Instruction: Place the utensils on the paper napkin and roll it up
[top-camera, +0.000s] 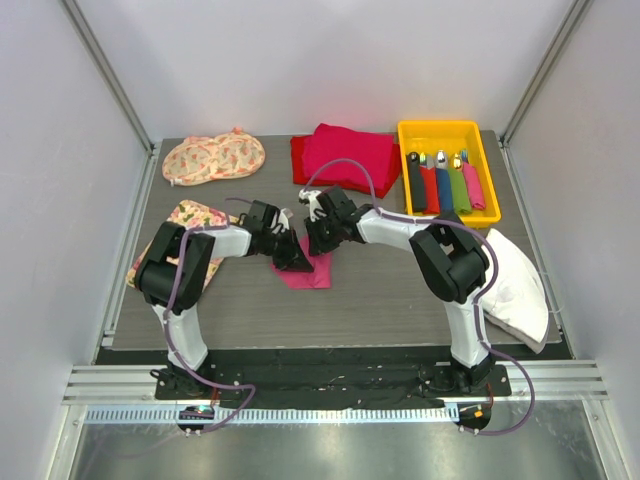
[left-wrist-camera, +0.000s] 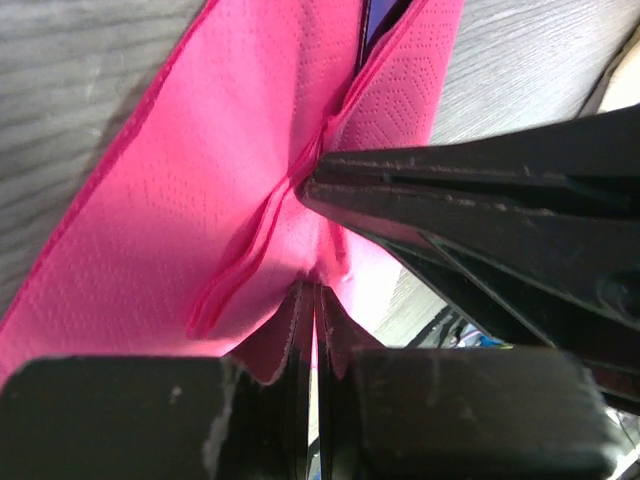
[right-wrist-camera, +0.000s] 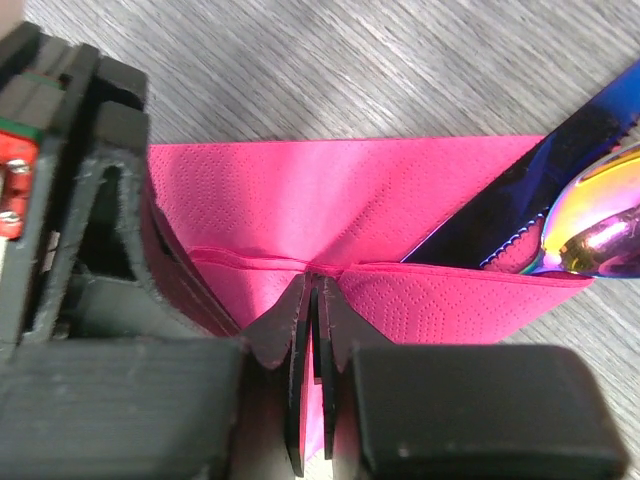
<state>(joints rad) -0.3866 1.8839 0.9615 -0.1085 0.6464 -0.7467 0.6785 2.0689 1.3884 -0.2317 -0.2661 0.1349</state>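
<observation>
Left arm (top-camera: 185, 268) and right arm (top-camera: 452, 262): white shells, black joint housings, both bolted to a black base plate (top-camera: 330, 378). A lilac cable (top-camera: 176, 300) loops up from the base plate along each. My fingers (right-wrist-camera: 278, 340): matte black, thin-edged, scuffed, with pale flecks on the blocks behind them.

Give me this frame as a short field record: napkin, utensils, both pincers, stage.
paper napkin: pink, mid-table, folded over on itself
utensils: dark blue blade and a shiny head poke out from under the napkin's fold
left pincer: shut on the napkin's fold
right pincer: shut on the napkin's edge, right beside the left pincer
stage: utensils on the napkin, flap folded over them, not yet a roll
yellow bin: back right, holds spare cutlery
</observation>
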